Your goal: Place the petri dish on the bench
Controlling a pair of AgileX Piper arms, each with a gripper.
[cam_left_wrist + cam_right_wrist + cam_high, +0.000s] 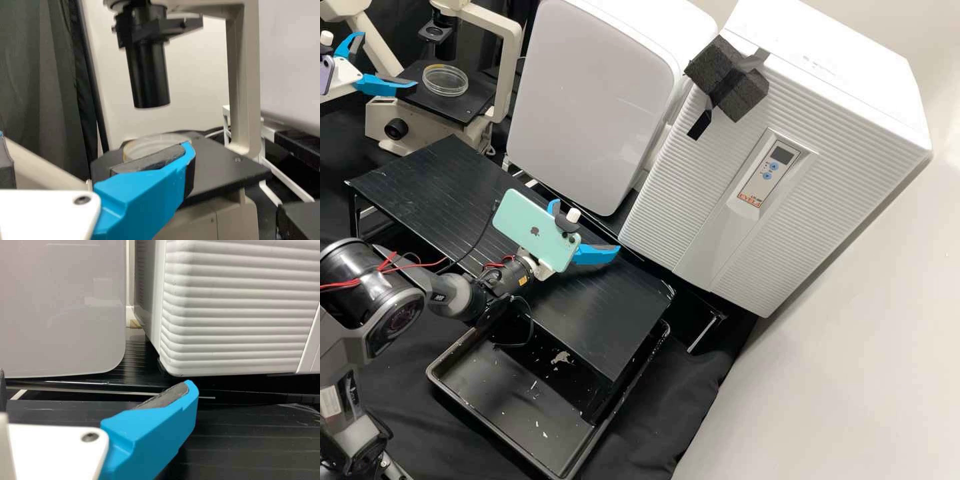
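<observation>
A white ridged cabinet stands on the right, with a smooth white box to its left. In front is a black slatted platform; at far left, a cream microscope. The right gripper is above the platform, open and empty. The left gripper is beside the microscope's stage, fingers spread. The petri dish lies on that stage.

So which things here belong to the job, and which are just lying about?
Part of the job:
petri dish, on the microscope stage
left gripper, open, near the dish
black bench, probably the destination

Just there:
black tray
dark foam block
white cabinet
</observation>
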